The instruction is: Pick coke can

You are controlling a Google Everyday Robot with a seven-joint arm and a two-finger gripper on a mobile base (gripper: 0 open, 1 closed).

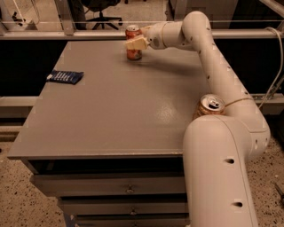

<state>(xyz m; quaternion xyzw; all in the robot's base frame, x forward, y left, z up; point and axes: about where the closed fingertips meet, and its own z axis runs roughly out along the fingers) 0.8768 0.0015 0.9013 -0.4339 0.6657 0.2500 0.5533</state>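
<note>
The coke can (133, 51) is a small red-orange can with a silver top. It stands upright near the far edge of the grey table (111, 111). My gripper (136, 41) reaches in from the right at the can's upper half, with a pale finger (136, 43) across the can's front. The can rests on the table.
A gold-brown can (209, 106) stands at the table's right edge, close against my arm (222, 84). A dark blue packet (65, 77) lies at the left side. Drawers (128, 189) sit under the tabletop. An office chair (100, 11) stands beyond the far rail.
</note>
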